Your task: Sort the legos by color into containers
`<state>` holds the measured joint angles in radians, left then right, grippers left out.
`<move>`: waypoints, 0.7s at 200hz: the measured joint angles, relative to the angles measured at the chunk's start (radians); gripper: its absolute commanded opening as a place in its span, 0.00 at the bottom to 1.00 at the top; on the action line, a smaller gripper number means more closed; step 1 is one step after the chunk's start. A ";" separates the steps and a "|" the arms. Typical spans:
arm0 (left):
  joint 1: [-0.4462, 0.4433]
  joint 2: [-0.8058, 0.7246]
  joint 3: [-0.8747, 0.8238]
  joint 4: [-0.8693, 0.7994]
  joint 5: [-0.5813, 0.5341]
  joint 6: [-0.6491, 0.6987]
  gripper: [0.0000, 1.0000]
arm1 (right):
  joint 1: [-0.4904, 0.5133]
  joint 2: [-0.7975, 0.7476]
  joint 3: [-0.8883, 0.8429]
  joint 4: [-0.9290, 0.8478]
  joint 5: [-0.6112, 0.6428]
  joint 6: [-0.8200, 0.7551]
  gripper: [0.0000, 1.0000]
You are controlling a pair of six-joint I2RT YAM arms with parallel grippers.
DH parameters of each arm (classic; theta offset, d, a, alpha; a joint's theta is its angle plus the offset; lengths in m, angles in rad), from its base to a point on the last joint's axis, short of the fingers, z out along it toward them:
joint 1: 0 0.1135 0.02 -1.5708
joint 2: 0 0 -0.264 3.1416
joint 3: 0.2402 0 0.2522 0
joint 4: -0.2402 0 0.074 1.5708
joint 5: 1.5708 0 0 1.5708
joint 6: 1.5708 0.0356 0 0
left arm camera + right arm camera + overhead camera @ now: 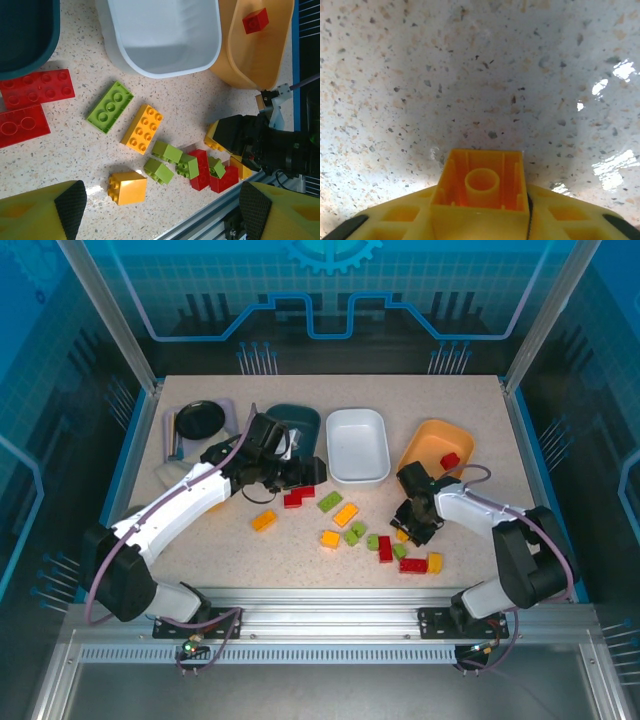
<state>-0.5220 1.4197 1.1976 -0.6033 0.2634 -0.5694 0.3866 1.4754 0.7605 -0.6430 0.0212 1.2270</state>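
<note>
Right gripper: clamped on small orange-yellow plastic studded brick, near side of orange plastic tray | Left gripper: spread wide, over scattered bricks on speckled bench

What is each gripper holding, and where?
Right gripper pinches a small orange-yellow plastic brick by opposite side walls, hollow underside showing; left gripper is open, empty.

Left claw hangs spread wide, pointing down, while right claw, set low, pinches a yellow brick
</note>
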 measured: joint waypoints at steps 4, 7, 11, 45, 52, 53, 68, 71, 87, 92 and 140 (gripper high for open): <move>0.000 0.000 0.000 0.000 0.000 0.000 0.84 | 0.000 0.000 0.003 0.001 0.002 -0.009 0.25; 0.000 -0.001 0.000 0.000 0.000 0.000 0.84 | 0.002 -0.001 0.005 0.002 0.005 -0.001 0.24; 0.000 -0.002 -0.001 0.000 0.000 0.000 0.84 | 0.002 -0.001 0.009 0.001 0.007 -0.010 0.22; 0.000 -0.025 -0.002 0.003 -0.005 -0.001 0.84 | 0.072 -0.039 0.105 -0.071 0.088 -0.068 0.19; 0.000 -0.034 -0.002 0.004 -0.013 -0.002 0.84 | 0.096 -0.043 0.153 -0.091 0.107 -0.095 0.19; 0.000 -0.035 -0.002 0.004 -0.013 -0.002 0.84 | 0.099 -0.043 0.159 -0.092 0.108 -0.099 0.19; 0.000 -0.048 0.005 0.002 -0.038 -0.008 0.84 | 0.137 -0.034 0.277 -0.107 0.136 -0.164 0.19; 0.000 -0.049 0.008 0.003 -0.042 -0.008 0.84 | 0.141 -0.028 0.300 -0.105 0.138 -0.178 0.19; 0.004 -0.050 0.028 0.003 -0.069 -0.012 0.84 | 0.145 0.039 0.428 -0.104 0.144 -0.256 0.20; 0.006 -0.050 0.034 0.003 -0.075 -0.016 0.84 | 0.143 0.076 0.475 -0.107 0.148 -0.277 0.21; 0.031 -0.024 0.089 0.003 -0.113 -0.035 0.84 | 0.077 0.544 0.917 -0.160 0.111 -0.449 0.32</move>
<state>-0.4911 1.3956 1.2869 -0.5999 0.1509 -0.6048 0.4633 2.0193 1.6775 -0.8032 0.1318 0.7784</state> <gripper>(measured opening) 0.843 0.292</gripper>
